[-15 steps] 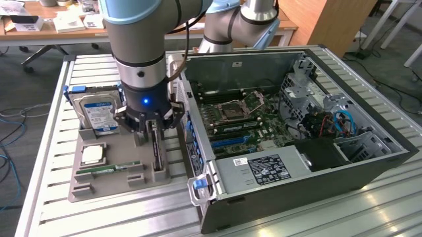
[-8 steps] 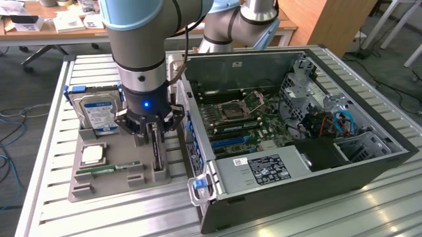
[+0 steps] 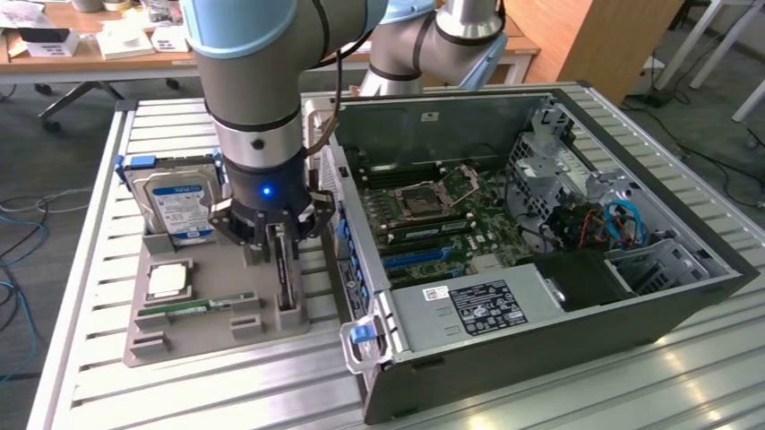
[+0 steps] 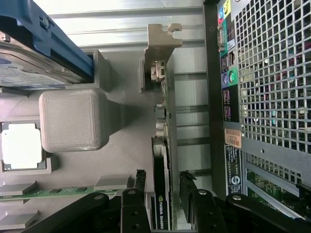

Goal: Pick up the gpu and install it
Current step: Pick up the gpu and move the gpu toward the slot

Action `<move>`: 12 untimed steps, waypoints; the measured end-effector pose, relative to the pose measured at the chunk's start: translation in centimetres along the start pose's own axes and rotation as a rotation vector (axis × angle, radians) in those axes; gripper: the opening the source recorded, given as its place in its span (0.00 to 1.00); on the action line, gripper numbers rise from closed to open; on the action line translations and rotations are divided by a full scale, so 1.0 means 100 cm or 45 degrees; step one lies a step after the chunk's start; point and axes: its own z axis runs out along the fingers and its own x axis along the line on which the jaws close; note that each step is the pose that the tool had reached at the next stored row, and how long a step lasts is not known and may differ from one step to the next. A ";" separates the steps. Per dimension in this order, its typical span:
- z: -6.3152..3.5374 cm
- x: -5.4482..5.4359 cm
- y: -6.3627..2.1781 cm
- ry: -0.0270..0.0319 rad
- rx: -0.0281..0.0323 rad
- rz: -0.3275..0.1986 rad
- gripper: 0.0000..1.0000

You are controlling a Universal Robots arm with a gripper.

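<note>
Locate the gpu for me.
The gpu stands on edge in the grey holder tray, on the exterior view's left of the computer case, between the open fingers.

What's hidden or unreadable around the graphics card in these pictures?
On the thin black gpu card, the fan face is hidden: edge-on in both views, and the tool covers its top in the exterior view.
On the silver hard drive, the label print is too small, exterior view.
</note>
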 end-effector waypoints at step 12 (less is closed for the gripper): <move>0.0080 0.000 -0.0004 0.0001 0.0001 0.000 0.42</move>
